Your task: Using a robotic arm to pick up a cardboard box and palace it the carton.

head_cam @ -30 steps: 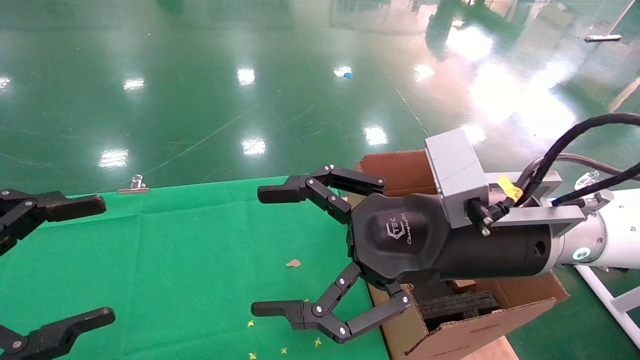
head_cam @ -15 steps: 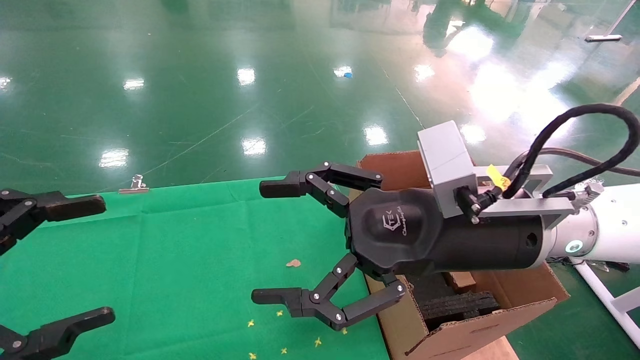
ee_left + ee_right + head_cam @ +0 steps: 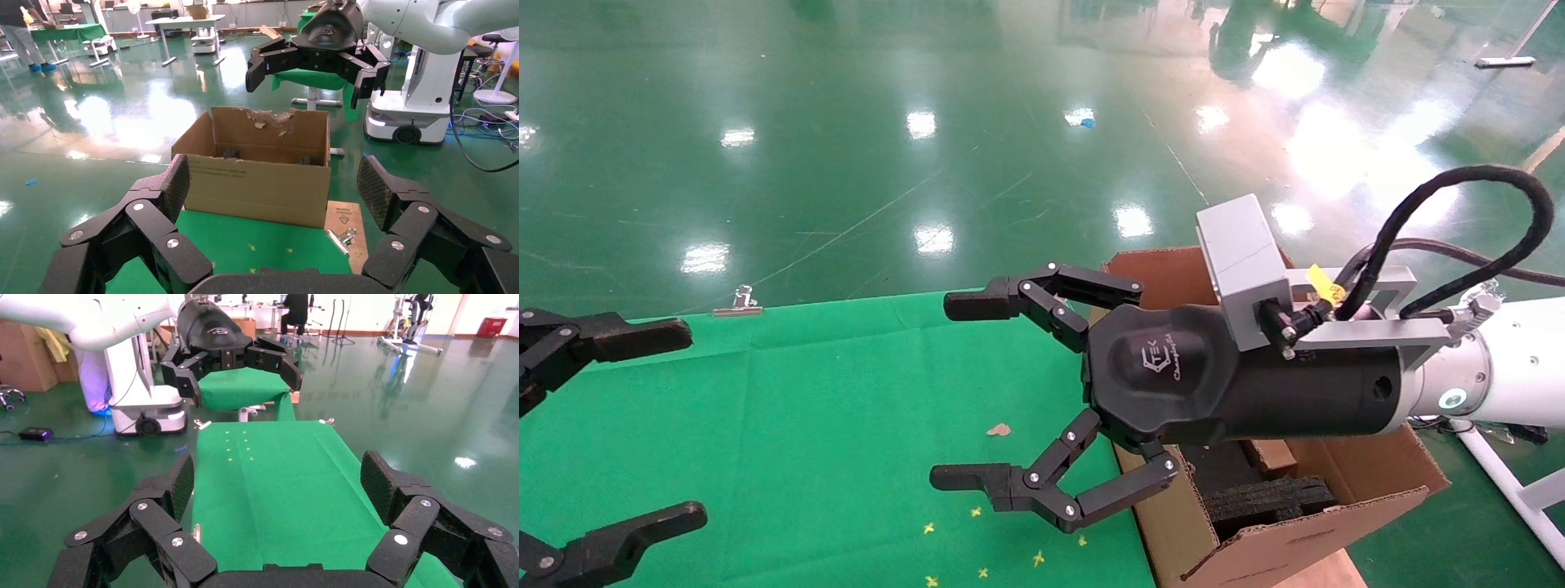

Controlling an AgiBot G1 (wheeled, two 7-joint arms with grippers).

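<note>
My right robotic arm (image 3: pixel 1500 367) reaches over the carton toward the green cloth. Its gripper (image 3: pixel 956 392) is open and empty above the cloth's right part; the right wrist view shows the same gripper (image 3: pixel 280 478) with only cloth between the jaws. The carton (image 3: pixel 1336 482) stands at the table's right end with black foam (image 3: pixel 1271 498) inside and ragged flaps; it also shows in the left wrist view (image 3: pixel 257 177). A small brown cardboard piece (image 3: pixel 1267 456) sticks up among the foam; I cannot tell whether it is the slim cardboard box. My left gripper (image 3: pixel 666 425) is open and empty at the far left.
The green cloth (image 3: pixel 805 425) covers the table and carries a small brown scrap (image 3: pixel 999 429) and yellow marks. A metal clip (image 3: pixel 737 304) sits at its far edge. Another clip (image 3: pixel 343 236) lies on a wooden board beside the carton. Shiny green floor surrounds the table.
The right arm has barely moved over the carton, and its cable has looped higher. Its fingers stay open. The left gripper has not moved.
</note>
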